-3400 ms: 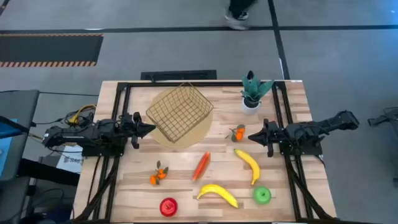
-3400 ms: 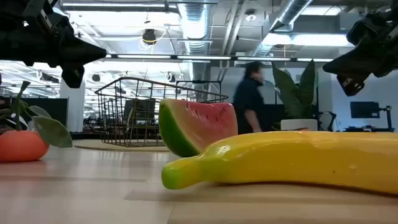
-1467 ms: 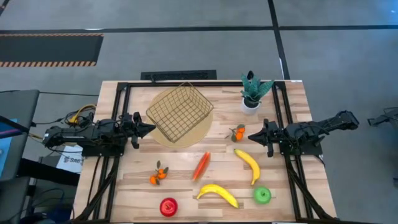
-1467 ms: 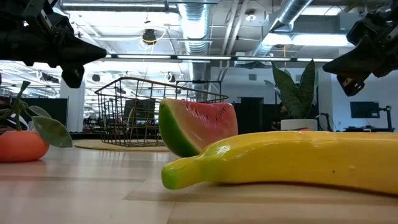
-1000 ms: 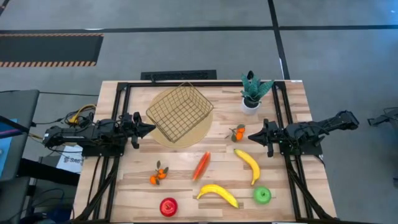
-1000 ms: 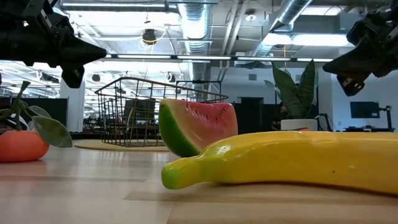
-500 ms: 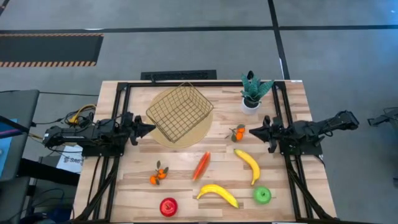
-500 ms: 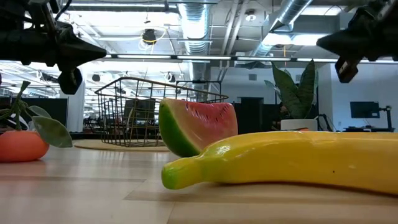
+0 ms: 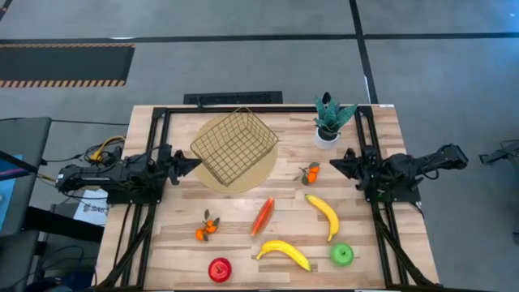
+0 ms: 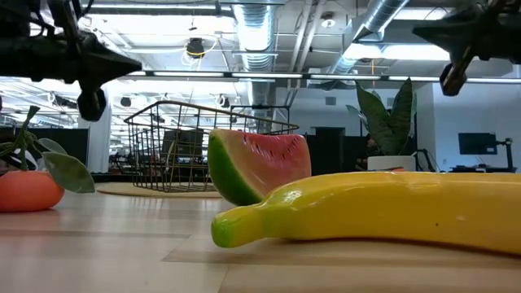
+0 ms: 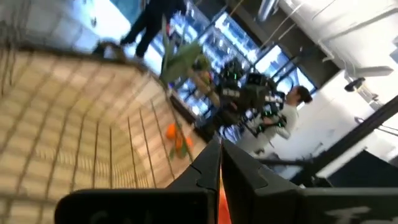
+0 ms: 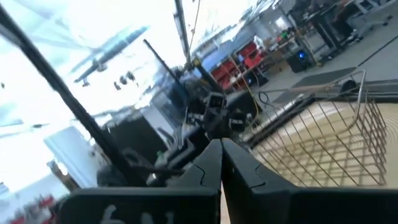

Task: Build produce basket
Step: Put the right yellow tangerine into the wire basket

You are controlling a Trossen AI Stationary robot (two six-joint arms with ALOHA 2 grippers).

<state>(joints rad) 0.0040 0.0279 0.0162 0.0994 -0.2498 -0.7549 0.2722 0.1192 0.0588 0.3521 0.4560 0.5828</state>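
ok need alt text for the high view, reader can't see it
Seen from above, an empty wire basket sits on a round mat at the far side of a wooden table, with toy produce scattered nearer. The left gripper and right gripper, both shut, flank the table and hold nothing.

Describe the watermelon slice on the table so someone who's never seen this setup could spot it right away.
Start from the wire basket on the round tan mat at the back of the wooden table, then come toward the front edge. The watermelon slice lies near the table's middle, between the leafy orange piece and the bananas. It is the only wedge: red flesh with a green rind.
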